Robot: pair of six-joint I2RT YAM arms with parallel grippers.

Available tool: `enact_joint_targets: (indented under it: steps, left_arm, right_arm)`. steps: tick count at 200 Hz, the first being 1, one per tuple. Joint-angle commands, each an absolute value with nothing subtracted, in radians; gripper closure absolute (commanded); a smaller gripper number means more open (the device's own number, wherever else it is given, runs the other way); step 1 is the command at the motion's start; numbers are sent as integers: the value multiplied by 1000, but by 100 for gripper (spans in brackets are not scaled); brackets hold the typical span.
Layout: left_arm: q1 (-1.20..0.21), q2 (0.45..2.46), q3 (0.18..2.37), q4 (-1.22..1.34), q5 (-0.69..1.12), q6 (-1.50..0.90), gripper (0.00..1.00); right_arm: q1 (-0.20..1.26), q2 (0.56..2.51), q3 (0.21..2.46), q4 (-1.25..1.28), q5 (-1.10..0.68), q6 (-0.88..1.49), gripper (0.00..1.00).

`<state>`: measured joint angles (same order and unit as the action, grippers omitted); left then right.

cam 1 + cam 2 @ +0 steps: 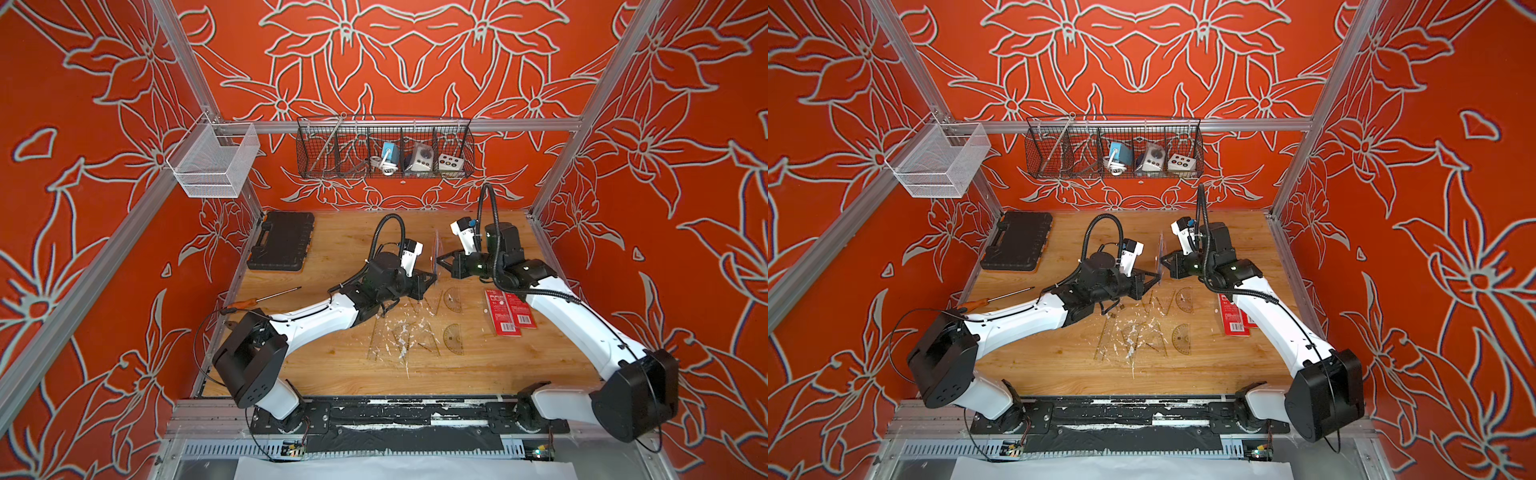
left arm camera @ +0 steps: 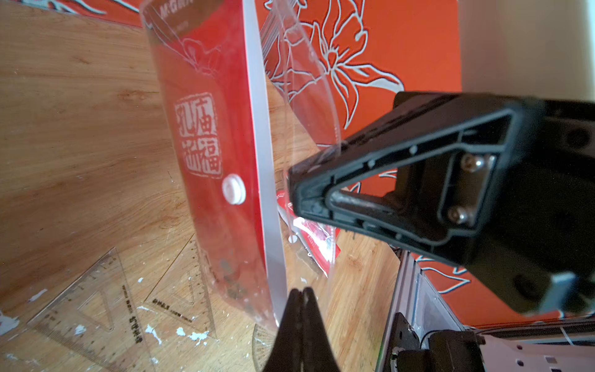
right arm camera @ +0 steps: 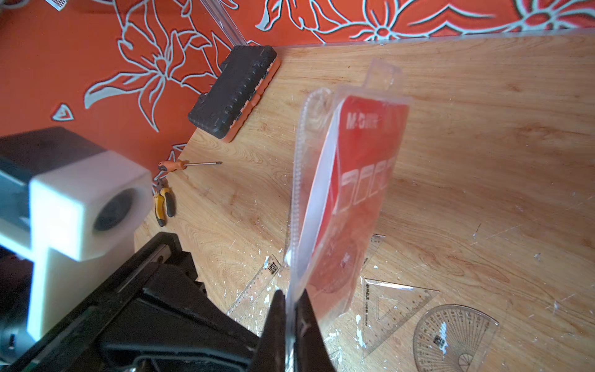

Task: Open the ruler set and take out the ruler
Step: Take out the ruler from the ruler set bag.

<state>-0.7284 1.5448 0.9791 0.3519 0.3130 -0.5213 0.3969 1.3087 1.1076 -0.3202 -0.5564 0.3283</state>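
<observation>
Wood tabletop [image 1: 519, 365] under ruler set [image 3: 363, 180], faint edge-on from above; left gripper [image 2: 301, 298] and right gripper [image 3: 289, 299] pinch its edges.

I see the left arm [image 1: 316, 318] and the right arm [image 1: 582, 316] with white shells and black joint housings. A black ribbed cable [image 1: 390, 216] runs by each wrist. The black fingers [image 2: 386, 151] are hollow triangles with silver screws [image 2: 476, 162].

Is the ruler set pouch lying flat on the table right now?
No, the ruler set pouch stands on edge, pinched by left gripper and right gripper.
</observation>
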Motion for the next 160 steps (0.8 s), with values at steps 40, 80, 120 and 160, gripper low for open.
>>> enact_joint_targets:
  steps: [40,80,120,160]
  left_arm:
    - [-732,1590,1036,310,220,-491,100]
    - [-732,1594,1037,295,131,-482,100]
    - [-733,1600,1047,293,83,-482,100]
    - [-733,1606,1053,326,73,-492,97]
  right_arm:
    - [397,1306,1121,-275,-591,337,100]
    - [397,1302,1123,-286,-611,330,100]
    - [397,1302,1120,-293,-637,321,100]
    - [397,1305,1121,-316,-640,304,100]
